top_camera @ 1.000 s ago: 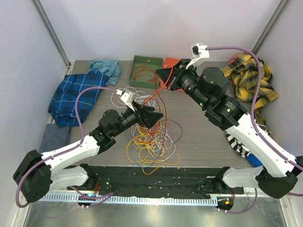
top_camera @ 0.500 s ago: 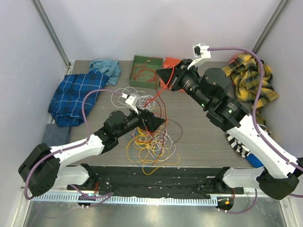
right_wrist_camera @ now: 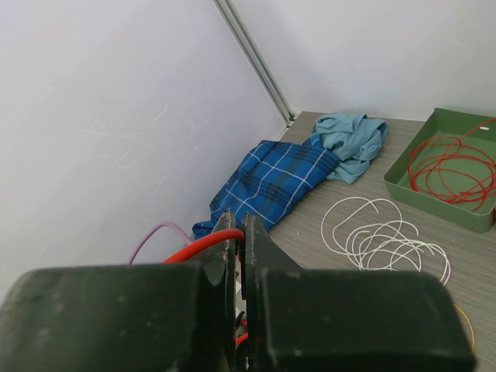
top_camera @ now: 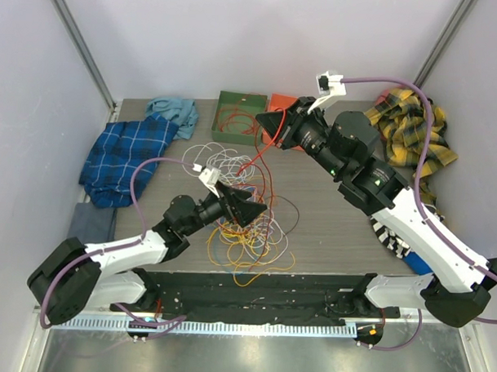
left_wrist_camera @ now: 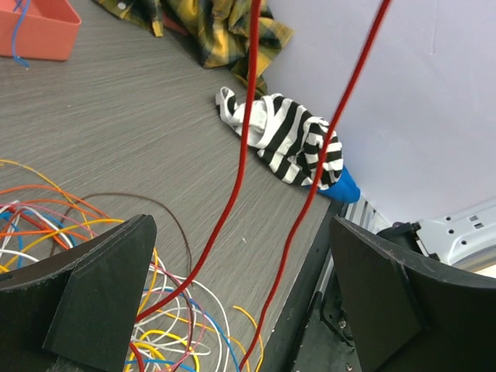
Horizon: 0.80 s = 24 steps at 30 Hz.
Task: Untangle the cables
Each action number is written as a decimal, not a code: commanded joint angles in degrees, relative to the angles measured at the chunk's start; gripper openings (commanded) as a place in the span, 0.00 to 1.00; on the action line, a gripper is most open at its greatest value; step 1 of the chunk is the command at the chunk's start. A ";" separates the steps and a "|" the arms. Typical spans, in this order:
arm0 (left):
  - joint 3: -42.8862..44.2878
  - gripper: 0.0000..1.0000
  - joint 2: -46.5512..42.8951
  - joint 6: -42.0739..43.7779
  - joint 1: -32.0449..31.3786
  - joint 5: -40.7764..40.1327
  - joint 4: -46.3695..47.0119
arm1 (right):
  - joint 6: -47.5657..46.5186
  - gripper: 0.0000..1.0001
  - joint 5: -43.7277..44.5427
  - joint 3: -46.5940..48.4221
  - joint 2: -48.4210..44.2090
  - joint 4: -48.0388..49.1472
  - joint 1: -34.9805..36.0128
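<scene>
While poised over the grey wood-grain table point(top_camera: 333, 230) between pale walls point(top_camera: 237, 39), held left fingers point(top_camera: 246, 207) spread wide, empty, above the cables point(top_camera: 247, 239) just nearer than the green tray point(top_camera: 221, 111); pinched a red cable point(right_wrist_camera: 198, 244) in closed right fingers point(right_wrist_camera: 248, 237) beside that tray.

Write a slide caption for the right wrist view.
Right gripper, jaws shut on a red cable; beyond, a blue plaid cloth, white cable loops and a green tray holding red coils.
</scene>
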 commanded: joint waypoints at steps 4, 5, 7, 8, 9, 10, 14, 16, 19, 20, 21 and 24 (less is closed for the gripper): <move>-0.75 1.00 -0.74 -1.62 -0.07 1.12 11.03 | 0.82 0.01 -1.23 0.18 -1.09 3.07 -0.01; -0.40 1.00 0.14 -2.49 0.02 2.43 11.38 | 0.90 0.01 -1.32 0.18 -1.00 3.16 -0.01; 0.04 1.00 1.20 -3.73 0.02 3.85 13.75 | 0.90 0.01 -1.32 -0.08 -1.09 3.16 -0.01; 0.22 1.00 2.25 -4.86 -0.07 4.90 14.89 | 0.90 0.01 -1.23 -0.17 -1.09 3.16 -0.01; 0.91 1.00 2.87 -5.48 0.02 5.34 15.34 | 0.82 0.01 -1.23 -0.34 -1.09 3.25 -0.09; 1.36 1.00 3.39 -5.66 -0.16 5.78 15.43 | 0.82 0.01 -1.14 -0.43 -1.17 3.25 -0.01; 1.98 1.00 4.80 -4.97 -1.73 1.84 15.08 | 0.73 0.01 -0.70 -0.43 -1.00 3.34 -0.01; 2.06 1.00 4.37 -2.95 -2.44 -3.07 12.11 | 0.73 0.01 -0.62 -0.43 -1.09 3.51 -0.01; 2.24 1.00 3.31 -0.22 -3.23 -8.71 9.11 | 0.90 0.01 -0.88 -0.43 -0.83 3.51 -0.01; 2.33 1.00 3.31 0.22 -3.23 -9.06 8.67 | 0.90 0.01 -0.97 -0.43 -0.74 3.51 -0.09; 2.68 1.00 3.40 0.66 -3.23 -8.81 8.49 | 0.99 0.01 -1.05 -0.43 -0.56 3.51 -0.01; 4.69 1.00 5.15 1.10 -3.23 -6.88 8.22 | 1.34 0.01 -1.40 -0.61 -0.04 3.86 -0.01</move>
